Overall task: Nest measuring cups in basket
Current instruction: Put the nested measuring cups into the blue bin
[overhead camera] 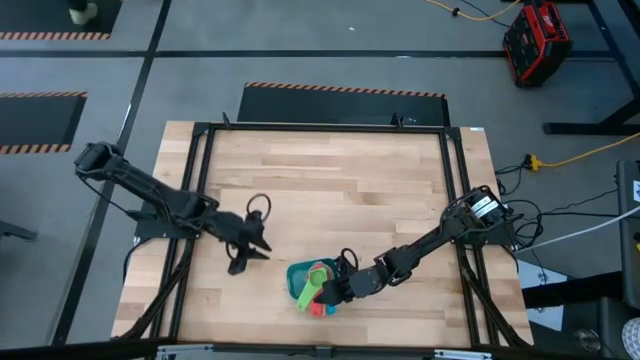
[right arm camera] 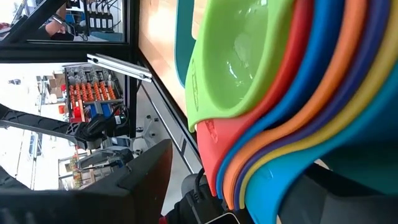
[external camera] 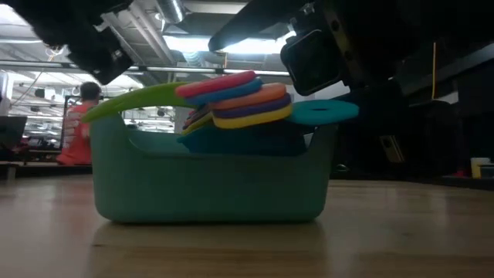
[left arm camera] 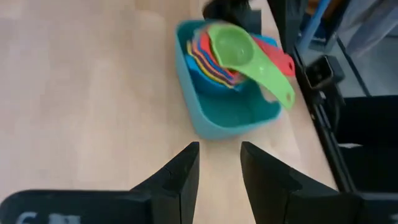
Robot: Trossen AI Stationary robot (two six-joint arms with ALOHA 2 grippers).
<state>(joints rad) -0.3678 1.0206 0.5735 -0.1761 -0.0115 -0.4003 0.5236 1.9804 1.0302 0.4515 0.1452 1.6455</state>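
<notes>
While the cups [overhead camera: 316, 287] were stacked in the basket [overhead camera: 296, 272] | right gripper [overhead camera: 338, 287] was seen right beside the stack at the basket's edge, finger state could not be told | green cup [left arm camera: 239, 50] was topmost | left gripper [overhead camera: 248, 250] was held apart from the basket, fingers [left arm camera: 180, 174] spread, nothing between.

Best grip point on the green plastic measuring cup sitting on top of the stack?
Probably the flat handle of the green plastic measuring cup: it juts out past the rim of the teal plastic basket, clear of the other cups. Come from above, fingers pinching the handle's two edges.
</notes>
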